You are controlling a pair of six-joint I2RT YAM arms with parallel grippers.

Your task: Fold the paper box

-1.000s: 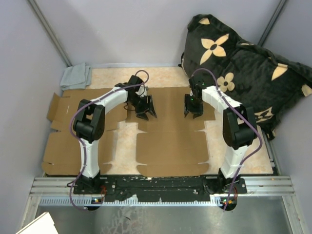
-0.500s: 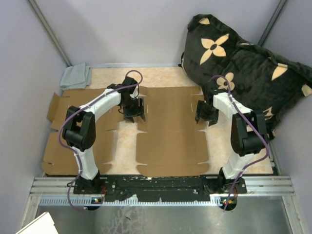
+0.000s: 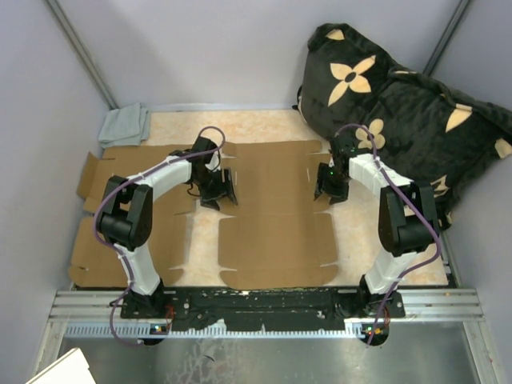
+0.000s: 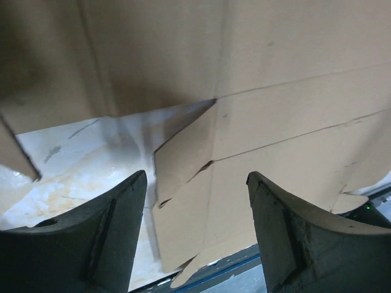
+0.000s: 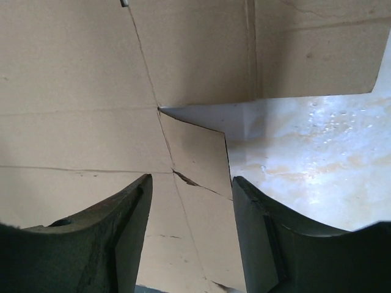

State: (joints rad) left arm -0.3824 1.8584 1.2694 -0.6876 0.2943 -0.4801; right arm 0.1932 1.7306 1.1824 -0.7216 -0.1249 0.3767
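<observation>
The paper box is a flat brown cardboard blank (image 3: 276, 220) spread across the table. My left gripper (image 3: 218, 192) is open and empty, low over the notch at the left side of the middle panel. In the left wrist view its jaws (image 4: 195, 177) frame a small flap and creases of the cardboard (image 4: 275, 122). My right gripper (image 3: 330, 188) is open and empty over the notch at the right side of the middle panel. In the right wrist view its jaws (image 5: 190, 180) straddle a small creased flap of the cardboard (image 5: 79, 79).
A grey cloth (image 3: 124, 124) lies at the back left corner. A black cushion with tan flowers (image 3: 400, 104) leans at the back right, close to the right arm. The marbled table top (image 3: 264, 126) shows beyond the blank. A metal rail (image 3: 264, 308) runs along the near edge.
Both grippers have moved apart, from over the middle panel out to its side notches, and a little nearer. The near middle panel has shifted slightly left.
</observation>
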